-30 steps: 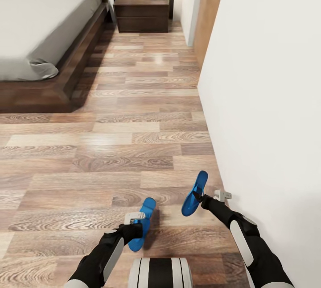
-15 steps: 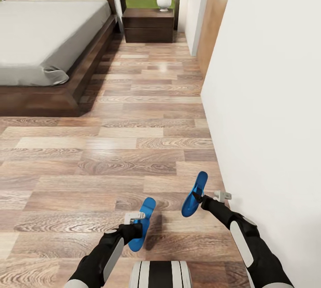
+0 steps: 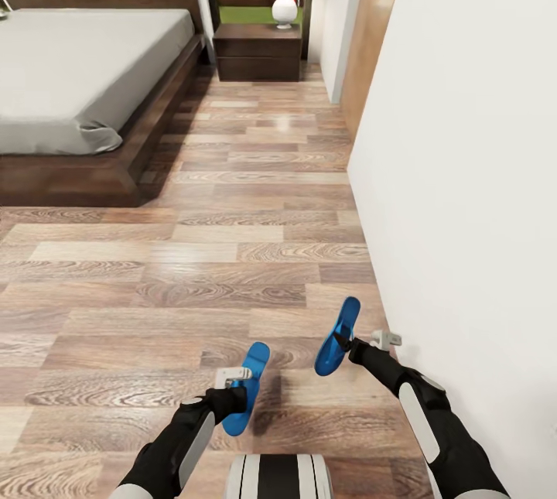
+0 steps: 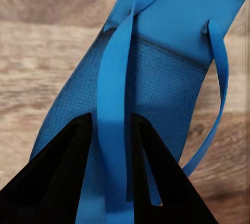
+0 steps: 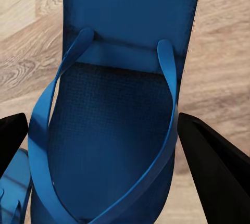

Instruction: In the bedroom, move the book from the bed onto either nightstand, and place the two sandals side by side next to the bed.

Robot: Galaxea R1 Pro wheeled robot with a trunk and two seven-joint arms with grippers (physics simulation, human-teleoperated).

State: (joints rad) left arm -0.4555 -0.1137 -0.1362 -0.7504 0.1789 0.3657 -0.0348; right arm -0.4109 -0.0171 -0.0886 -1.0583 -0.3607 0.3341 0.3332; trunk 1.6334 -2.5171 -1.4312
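- Light brown wood-plank floor is seen, bounded by a white wall at 3 o'clock.
- A dark brown wooden platform bed lies at 10 o'clock, a small dark brown nightstand at 12 o'clock.
- One bright blue flip-flop sandal is clenched by the left gripper, its strap pinched.
- The other blue sandal is held by the right gripper.

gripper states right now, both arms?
Left gripper: shut on a strap of one bright blue flip-flop sandal.
Right gripper: holding the other bright blue flip-flop sandal, fingers astride it.
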